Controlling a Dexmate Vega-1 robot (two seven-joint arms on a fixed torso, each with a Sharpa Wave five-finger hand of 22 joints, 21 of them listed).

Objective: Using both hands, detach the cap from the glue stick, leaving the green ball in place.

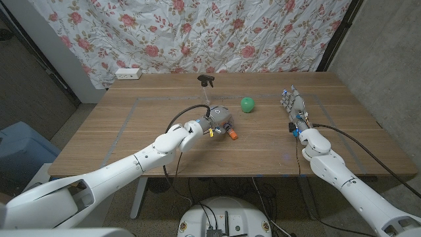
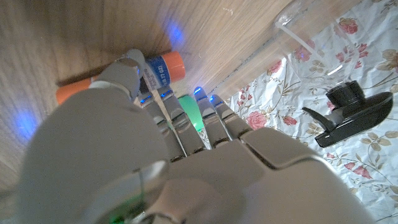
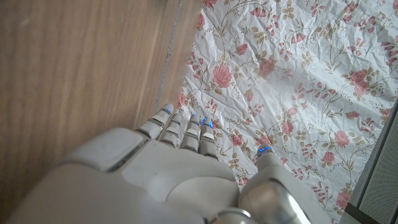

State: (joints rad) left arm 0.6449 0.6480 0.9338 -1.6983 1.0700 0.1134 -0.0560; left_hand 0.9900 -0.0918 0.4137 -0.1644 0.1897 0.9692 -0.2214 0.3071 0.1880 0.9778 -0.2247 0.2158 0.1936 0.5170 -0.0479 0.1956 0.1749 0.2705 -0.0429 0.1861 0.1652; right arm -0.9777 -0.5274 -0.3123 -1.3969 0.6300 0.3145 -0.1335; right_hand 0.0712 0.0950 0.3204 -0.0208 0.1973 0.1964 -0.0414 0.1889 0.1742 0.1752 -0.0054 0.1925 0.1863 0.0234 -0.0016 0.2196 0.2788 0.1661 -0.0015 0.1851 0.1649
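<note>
A: Where is the glue stick?

B: Right at the left hand. In the head view its orange end pokes out just past the fingers on the side toward the robot's right. The left wrist view shows more: a white-and-blue body with an orange end on each side, right at the fingertips, with the thumb close over it.

A: Is the hand gripping it?

B: I cannot tell. The fingers are curled toward the stick and the thumb sits right at it, but neither view shows them actually closed around it.

A: And the green ball?

B: On the table a little beyond the left hand and slightly to its right, apart from it. In the left wrist view a strip of green shows between the fingers.

A: What about the right hand?

B: Well off to the right of the left hand, standing on its edge with fingers stretched out straight and side by side, holding nothing. The right wrist view shows its fingertips reaching toward the table's far edge and the floral cloth.

A: Anything else near the left hand?

B: A clear spray bottle with a black trigger head stands just beyond it.
</note>
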